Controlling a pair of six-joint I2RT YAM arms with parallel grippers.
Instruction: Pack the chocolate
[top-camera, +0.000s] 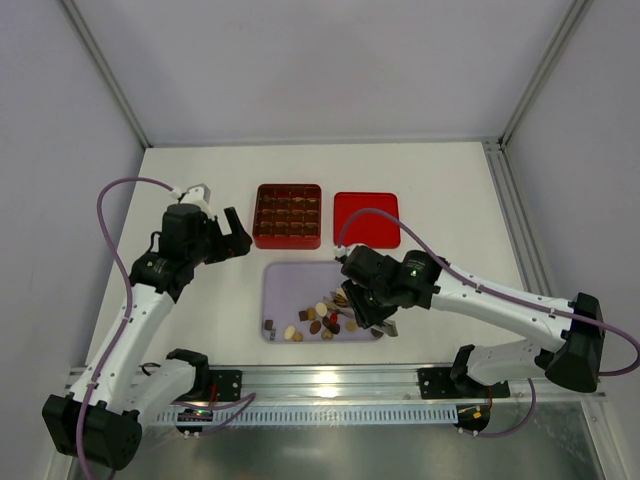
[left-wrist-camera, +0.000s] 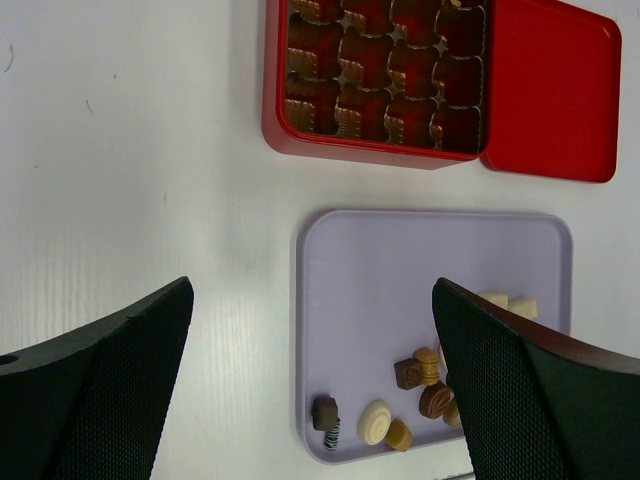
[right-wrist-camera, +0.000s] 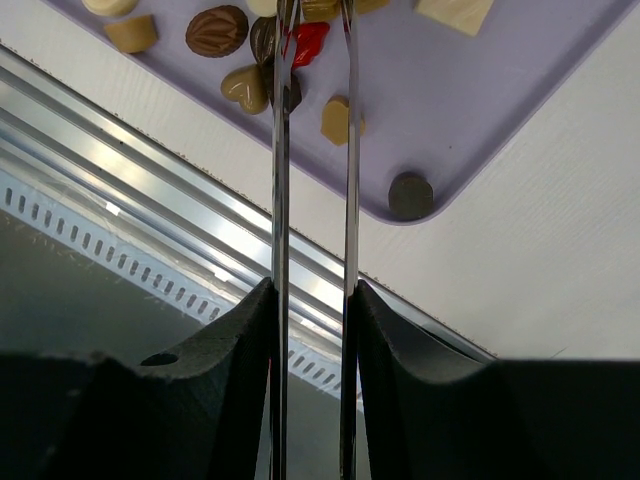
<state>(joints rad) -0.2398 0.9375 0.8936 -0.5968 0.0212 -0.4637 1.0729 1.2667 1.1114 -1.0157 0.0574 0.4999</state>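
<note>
Picking step. The left gripper (top-camera: 235, 238) hangs wide open and empty beside the red compartment box (top-camera: 287, 215). The chocolates (top-camera: 320, 320) lie loose in the lilac tray (top-camera: 290, 280). The wrist view shows the right gripper (right-wrist-camera: 314, 30), its blades narrowly parted with a red sweet (right-wrist-camera: 312, 45) showing between them. It is not held. Next, we judge, comes a sure pinch, then a lift boxward.

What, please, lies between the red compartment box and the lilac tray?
Only bare white table, clearest in the left wrist view; the red box and lilac tray stand apart.
</note>
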